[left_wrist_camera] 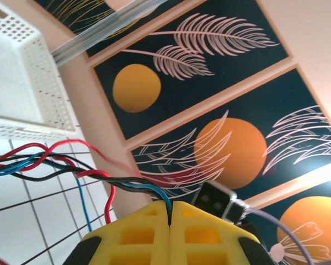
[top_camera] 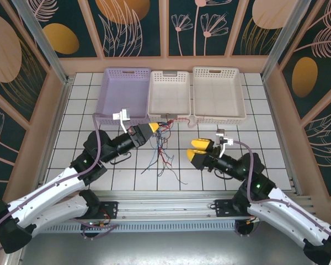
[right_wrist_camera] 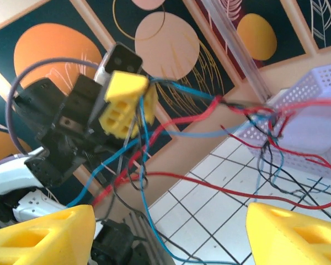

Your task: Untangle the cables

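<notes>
Cables (top_camera: 163, 144): thin, limp, light red/blue/dark strands, tangled mid-frame below the white basket (top_camera: 179, 73) | left gripper (top_camera: 153, 127): clenched on a bunch of strands | right gripper (top_camera: 197, 152): spread, holding nothing | hold: pinch one loose strand near its end and pull gently, as snagging is likely
</notes>
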Robot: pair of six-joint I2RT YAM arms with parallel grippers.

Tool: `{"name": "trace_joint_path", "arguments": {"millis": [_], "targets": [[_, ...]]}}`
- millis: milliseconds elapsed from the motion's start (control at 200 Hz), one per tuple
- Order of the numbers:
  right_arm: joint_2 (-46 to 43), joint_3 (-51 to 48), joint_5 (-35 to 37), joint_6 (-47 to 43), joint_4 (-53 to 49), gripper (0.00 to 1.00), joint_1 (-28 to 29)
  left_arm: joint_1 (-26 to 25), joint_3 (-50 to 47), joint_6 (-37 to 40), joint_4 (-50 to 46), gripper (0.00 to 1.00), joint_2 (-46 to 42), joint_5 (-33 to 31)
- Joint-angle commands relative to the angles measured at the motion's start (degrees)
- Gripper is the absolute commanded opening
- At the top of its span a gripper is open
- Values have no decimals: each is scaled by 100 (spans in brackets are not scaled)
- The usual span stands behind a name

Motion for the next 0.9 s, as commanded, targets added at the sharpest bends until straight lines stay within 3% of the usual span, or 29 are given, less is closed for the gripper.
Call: {"name": "trace_joint_path", "arguments": {"millis": [0, 325, 591, 896], "targets": [[477, -257, -90, 110, 389, 73, 131, -1, 82, -284, 762, 0, 5, 134], [1945, -57, 1398, -276, 1250, 73, 499, -15, -58, -498, 1021, 0, 45, 357], [3025, 378, 1559, -418, 2025, 72, 499, -90, -175, -571, 1216, 0, 109, 431], [3546, 639, 2018, -654, 2491, 72, 499, -332, -210, -548, 1391, 0, 296, 419]]}}
